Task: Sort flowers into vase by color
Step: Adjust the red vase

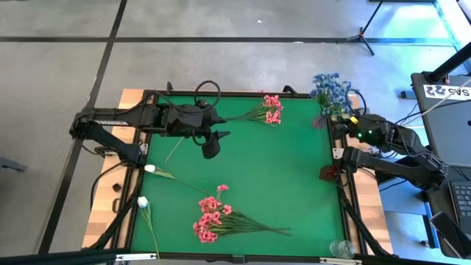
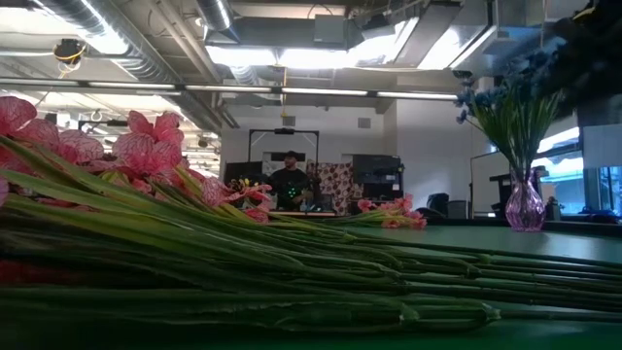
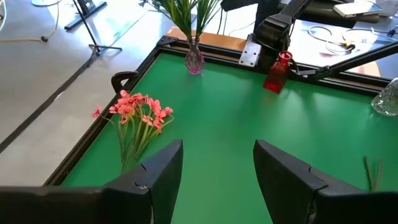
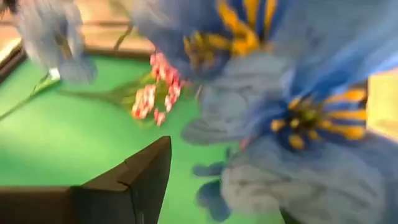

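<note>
Left gripper (image 1: 213, 140) gapes over smooth green mat (image 1: 280, 177), pink sprays (image 1: 269, 110) near.

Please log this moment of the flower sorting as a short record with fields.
surface: green table
blue flowers: standing in the purple vase at the far right corner
red vase: at the right edge, no flowers in it
clear vase: near right corner, no flowers in it
pink flowers: small bunch lying at the far edge; larger bunch lying at the near edge
white flowers: two lying at the near left
left gripper: open, holding nothing, over the table's far left
right gripper: beside the blue flowers
</note>
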Tool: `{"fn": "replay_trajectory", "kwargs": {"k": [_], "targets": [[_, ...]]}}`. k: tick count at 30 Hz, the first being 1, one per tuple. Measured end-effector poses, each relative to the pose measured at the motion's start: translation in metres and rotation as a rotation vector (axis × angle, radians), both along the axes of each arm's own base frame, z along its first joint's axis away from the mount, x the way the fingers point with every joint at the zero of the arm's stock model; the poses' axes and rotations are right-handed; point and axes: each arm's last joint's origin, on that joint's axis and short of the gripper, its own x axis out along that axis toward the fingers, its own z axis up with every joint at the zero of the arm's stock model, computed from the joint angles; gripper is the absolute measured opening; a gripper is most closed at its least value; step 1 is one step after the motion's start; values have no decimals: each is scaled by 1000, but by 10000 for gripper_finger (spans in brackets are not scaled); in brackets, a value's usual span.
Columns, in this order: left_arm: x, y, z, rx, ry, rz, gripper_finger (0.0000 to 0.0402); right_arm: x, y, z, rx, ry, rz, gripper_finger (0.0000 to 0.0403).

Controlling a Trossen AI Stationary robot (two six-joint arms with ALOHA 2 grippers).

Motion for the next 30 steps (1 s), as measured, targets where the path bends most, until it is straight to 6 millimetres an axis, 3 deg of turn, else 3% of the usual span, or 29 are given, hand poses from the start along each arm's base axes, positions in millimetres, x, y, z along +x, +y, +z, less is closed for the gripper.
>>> {"fn": "replay_trajectory", "kwargs": {"k": [8, 13, 21, 30], "targets": [[-4, -1, -6, -37, 71, -1, 193, -10, 7, 1, 110, 26, 30, 248], [-14, -1, -17, -119, 203, 29, 193, -19, 11, 10, 126, 24, 28, 248], [-32, 0, -31, -263, 370, 190, 192, -34, 18, 32, 102, -15, 97, 248], [-36, -3, -60, -386, 435, 366, 192, -34, 25, 30, 217, -11, 295, 248]]}}
